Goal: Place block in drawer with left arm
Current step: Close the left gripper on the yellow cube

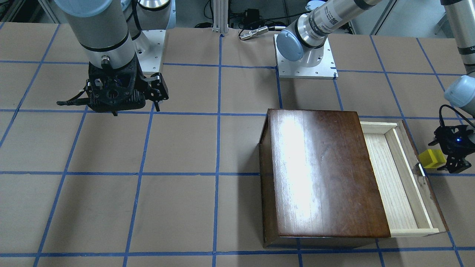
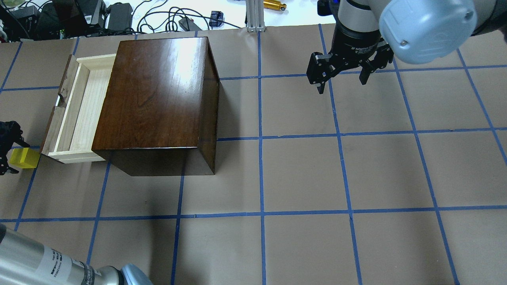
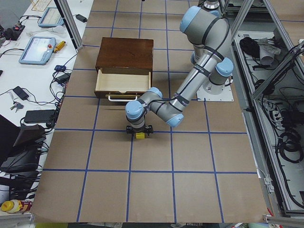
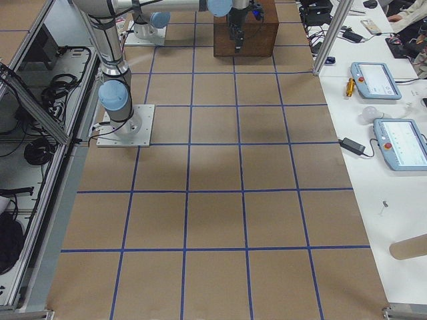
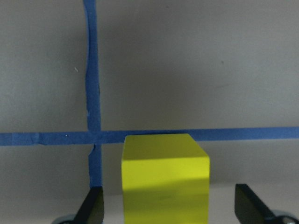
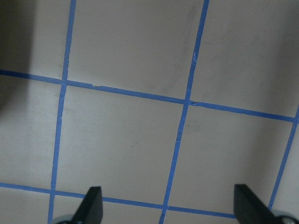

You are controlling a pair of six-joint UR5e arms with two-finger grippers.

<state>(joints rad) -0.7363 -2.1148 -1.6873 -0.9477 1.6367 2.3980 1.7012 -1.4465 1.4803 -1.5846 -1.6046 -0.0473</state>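
Robotics lab: teach pendants, cables, taped-grid table.

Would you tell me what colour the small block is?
Bright yellow; the block shows best in the left wrist view.

Left arm, right arm: silver-grey tubes, light-blue joint caps, pale screwed base plates. Left gripper: black, blue light, black cable. Right gripper: black, white lettering.
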